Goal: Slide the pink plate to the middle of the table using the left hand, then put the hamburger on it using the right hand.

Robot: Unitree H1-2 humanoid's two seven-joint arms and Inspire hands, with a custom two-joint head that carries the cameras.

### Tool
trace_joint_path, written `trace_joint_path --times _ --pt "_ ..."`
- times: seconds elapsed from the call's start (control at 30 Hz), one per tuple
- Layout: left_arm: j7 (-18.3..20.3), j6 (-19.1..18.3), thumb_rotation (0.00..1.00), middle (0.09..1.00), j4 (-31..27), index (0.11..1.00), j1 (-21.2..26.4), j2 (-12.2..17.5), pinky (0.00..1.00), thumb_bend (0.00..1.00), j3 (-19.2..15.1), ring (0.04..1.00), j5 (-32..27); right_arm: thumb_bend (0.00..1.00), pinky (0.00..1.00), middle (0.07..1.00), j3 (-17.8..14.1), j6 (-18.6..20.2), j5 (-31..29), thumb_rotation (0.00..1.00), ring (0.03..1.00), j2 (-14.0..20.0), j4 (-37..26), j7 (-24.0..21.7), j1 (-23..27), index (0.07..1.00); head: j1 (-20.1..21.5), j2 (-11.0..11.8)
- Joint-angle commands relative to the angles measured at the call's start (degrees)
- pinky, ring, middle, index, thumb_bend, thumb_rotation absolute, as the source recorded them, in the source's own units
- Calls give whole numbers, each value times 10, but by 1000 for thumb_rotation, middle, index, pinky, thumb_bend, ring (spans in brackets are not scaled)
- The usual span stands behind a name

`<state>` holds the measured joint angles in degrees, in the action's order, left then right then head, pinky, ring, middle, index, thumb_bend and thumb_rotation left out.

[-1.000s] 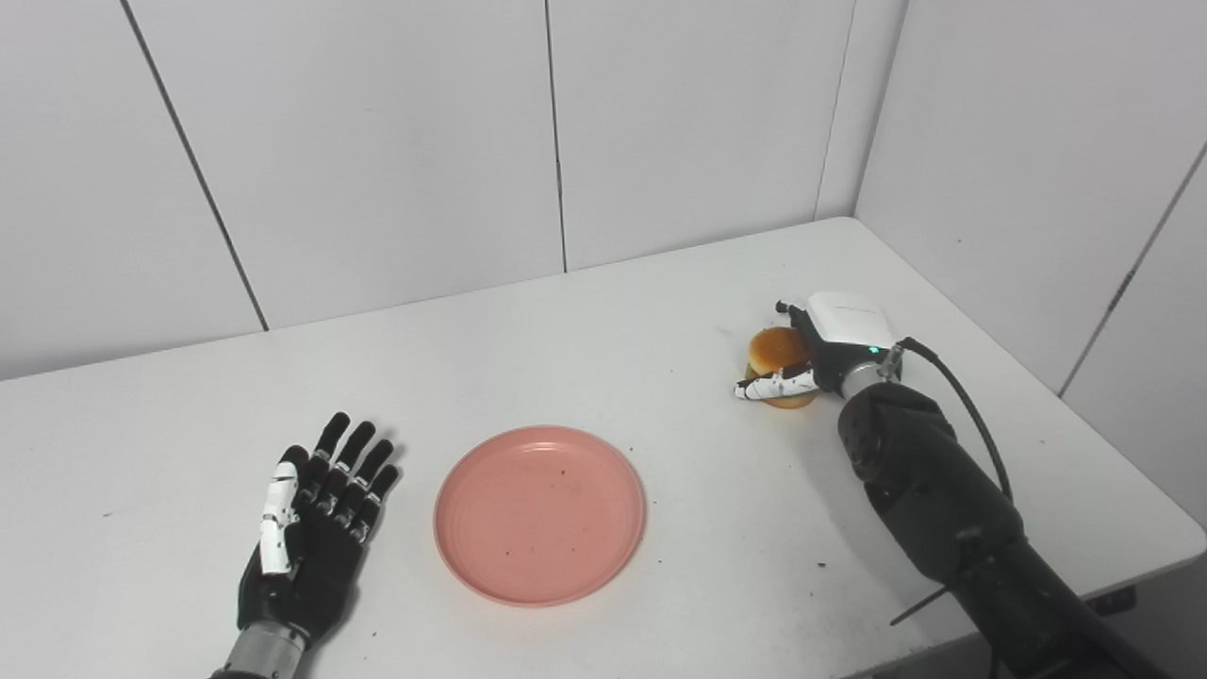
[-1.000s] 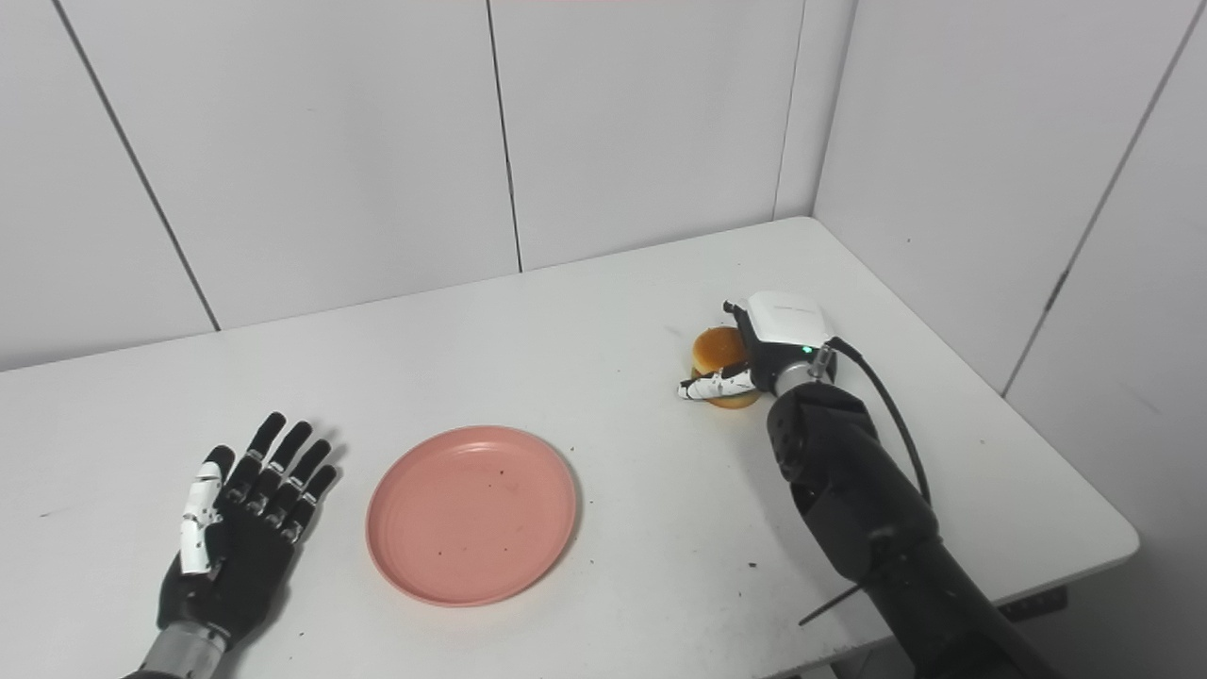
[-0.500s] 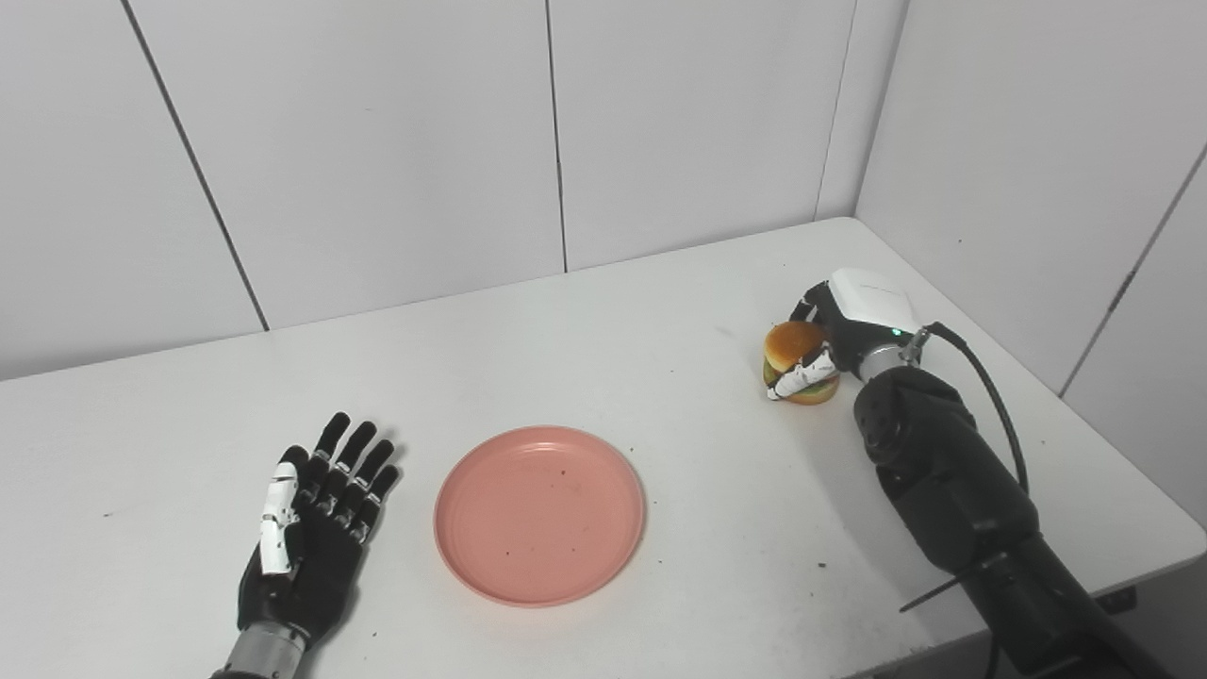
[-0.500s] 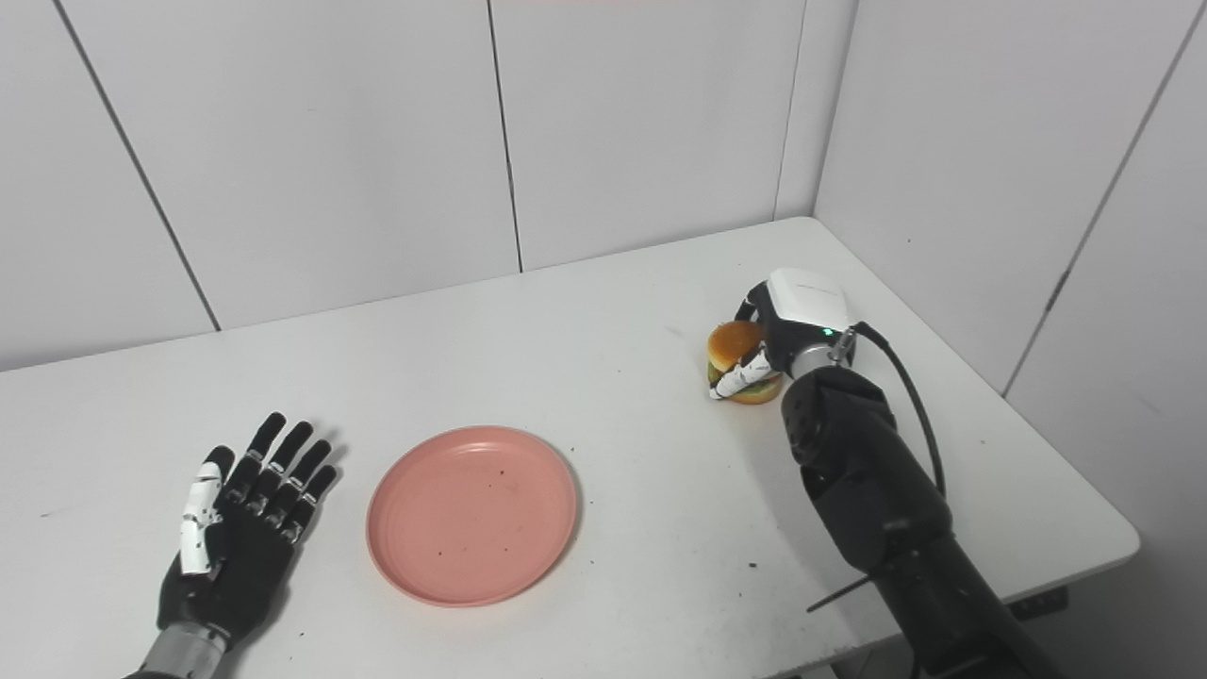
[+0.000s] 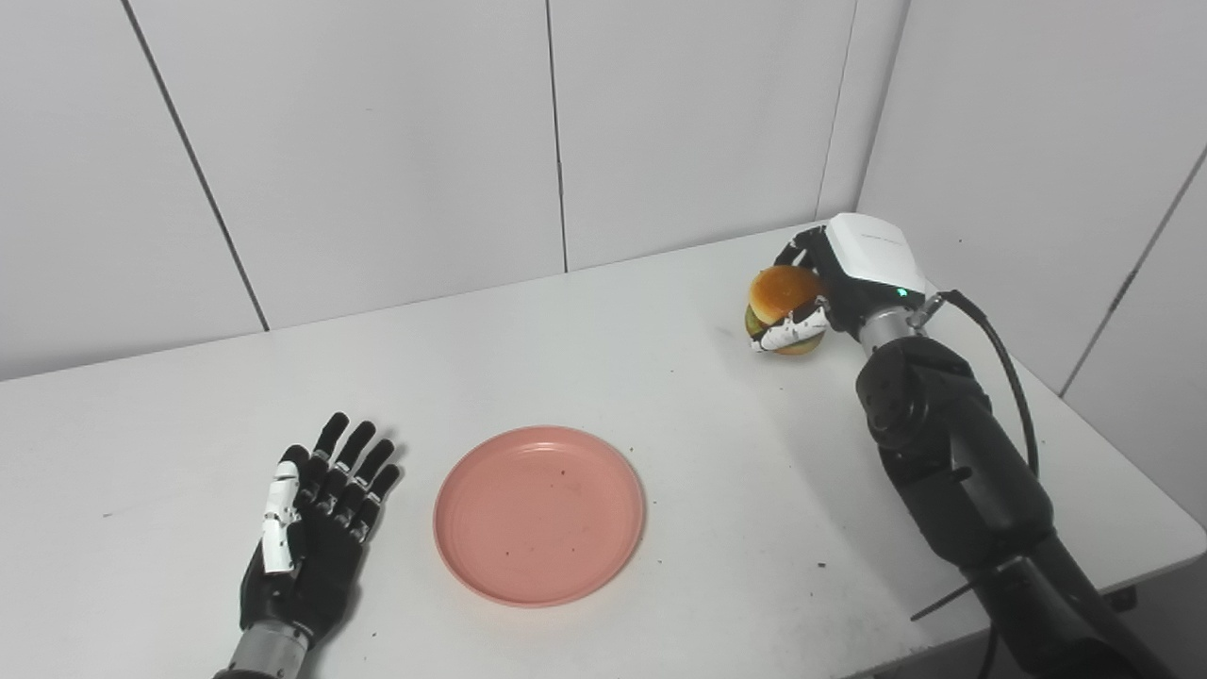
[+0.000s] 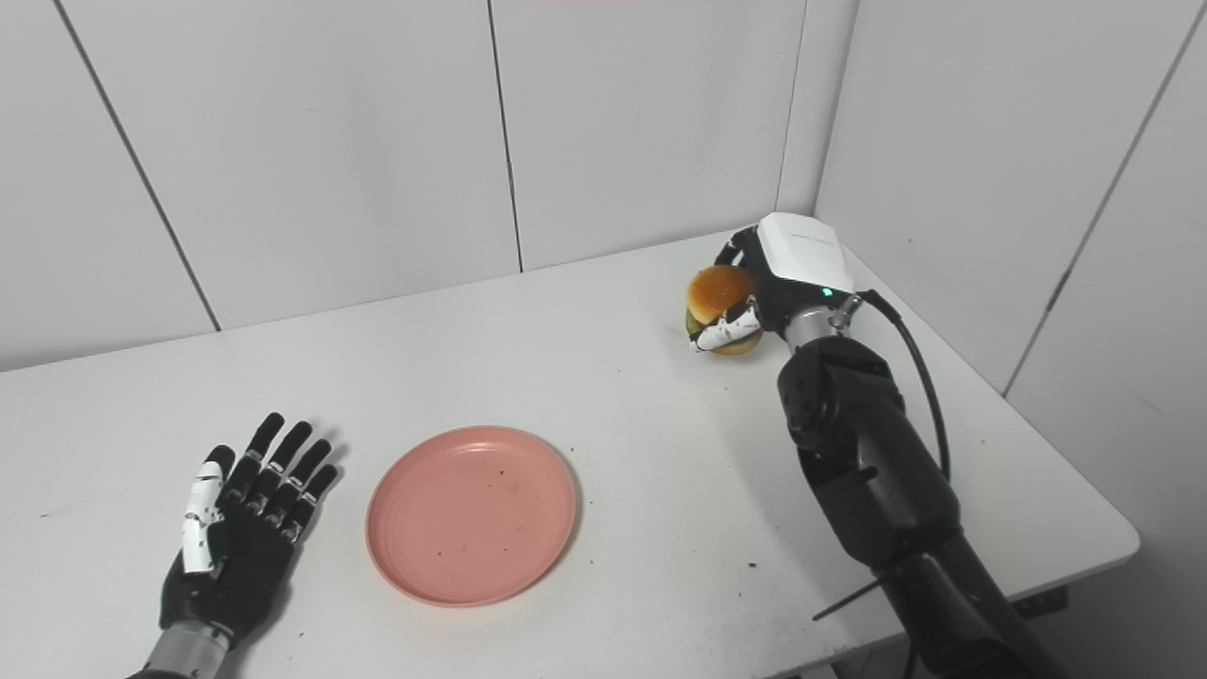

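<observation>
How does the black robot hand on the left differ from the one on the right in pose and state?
The left hand lies flat on the white table, fingers spread, holding nothing; the right hand is raised, shut on the hamburger. The left hand is beside the pink plate; the right hand is apart from it. Both have black fingers.

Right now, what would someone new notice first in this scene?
Probably the right hand at the table's far right, its fingers closed around a hamburger held above the surface. Next, the empty pink plate near the front middle, with the left hand lying flat and open beside it.
</observation>
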<state>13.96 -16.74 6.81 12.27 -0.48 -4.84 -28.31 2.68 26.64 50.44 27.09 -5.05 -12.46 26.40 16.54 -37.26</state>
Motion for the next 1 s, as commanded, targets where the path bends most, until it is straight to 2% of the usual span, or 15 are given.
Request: trace_joint_path --times 0.0,0.03,0.1,0.2,0.33,0.43,0.5,0.6,0.73,0.97 --pt "-26 -26 1000 934 6 938 -18 -9 950 338 8 924 22 512 257 416 6 -1 4 135 334 2 -39 -6 28 485 -4 0" --pt "-29 -26 1000 934 4 936 -19 -11 947 340 9 925 24 512 262 424 8 0 5 135 342 0 -46 -10 28 486 -4 0" --pt "-32 -22 1000 936 2 935 -20 -17 947 341 15 927 30 512 267 434 14 2 14 136 351 -14 -70 -25 29 485 -37 -6" --pt "-34 -15 1000 937 4 934 -21 -24 953 344 20 928 37 512 263 431 24 2 18 135 352 -29 -96 -44 31 483 -52 -9" --pt "-44 -10 1000 921 3 918 -22 -36 930 351 24 916 52 513 219 392 57 -3 30 134 300 -56 -118 -55 38 485 -70 -12" --pt "-50 -6 1000 919 4 914 -21 -42 931 356 28 916 63 513 227 410 81 -2 45 134 315 -83 -130 -65 42 486 -86 -16" --pt "-52 -6 1000 924 2 918 -21 -46 935 355 30 919 67 512 236 417 96 -12 47 135 330 -95 -133 -64 42 485 -95 -18" --pt "-55 -7 1000 923 1 919 -20 -51 931 351 32 916 71 513 185 360 115 -17 46 131 269 -115 -137 -67 41 483 -108 -22" --pt "-57 -5 1000 924 1 919 -18 -56 931 352 35 916 75 514 168 332 131 -29 38 127 247 -131 -137 -63 39 482 -123 -26" --pt "-59 -1 1000 917 3 918 -16 -62 921 355 38 910 84 515 181 359 158 -38 40 126 270 -157 -117 -50 28 483 -135 -31"
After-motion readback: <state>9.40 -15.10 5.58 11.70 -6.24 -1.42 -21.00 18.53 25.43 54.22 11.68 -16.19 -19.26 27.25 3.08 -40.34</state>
